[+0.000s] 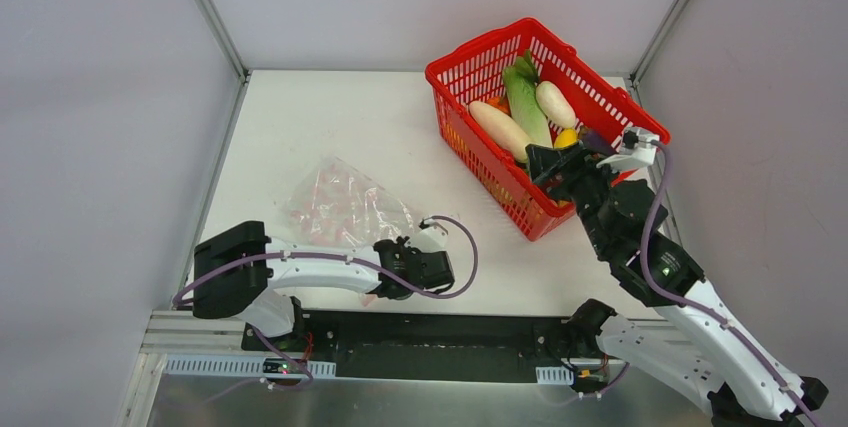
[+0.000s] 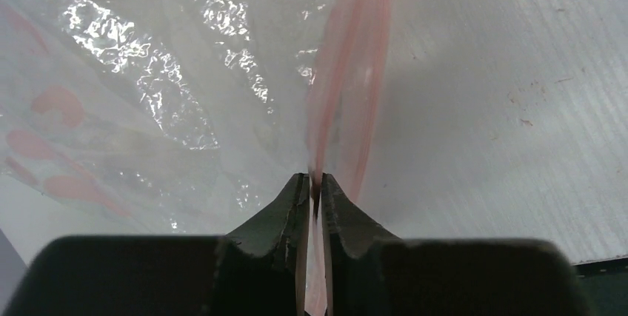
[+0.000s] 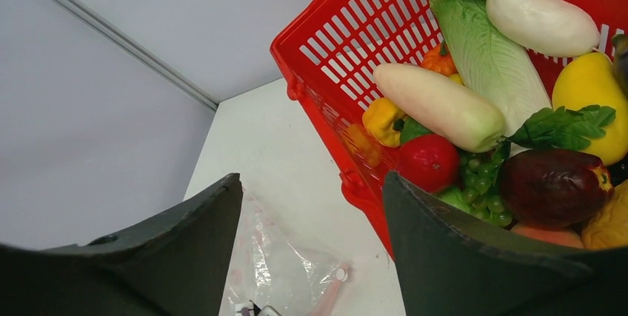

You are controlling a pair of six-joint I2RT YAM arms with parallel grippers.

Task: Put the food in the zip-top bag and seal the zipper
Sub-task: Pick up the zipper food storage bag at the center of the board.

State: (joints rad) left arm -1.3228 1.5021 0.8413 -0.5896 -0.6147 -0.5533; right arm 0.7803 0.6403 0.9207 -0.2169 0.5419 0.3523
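Note:
The clear zip-top bag (image 1: 345, 207) lies flat on the white table, left of centre. My left gripper (image 1: 388, 267) is at the bag's near right edge. In the left wrist view its jaws (image 2: 315, 180) are shut on the pink-red zipper (image 2: 348, 72), which runs away from them beside the crinkly bag (image 2: 163, 94). The food (image 1: 520, 112) fills the red basket: white pieces (image 3: 437, 105), a green leafy one (image 3: 485, 49), a yellow one (image 3: 589, 86), a dark purple one (image 3: 555, 186). My right gripper (image 1: 548, 162) hovers open over the basket's near edge, nothing between its fingers (image 3: 312, 177).
The red mesh basket (image 1: 480, 55) stands at the back right, close to the right wall. Grey walls enclose the table on three sides. A small white slider (image 3: 339, 274) sits at the zipper's far end. The left arm's cable (image 1: 462, 247) loops beside the bag.

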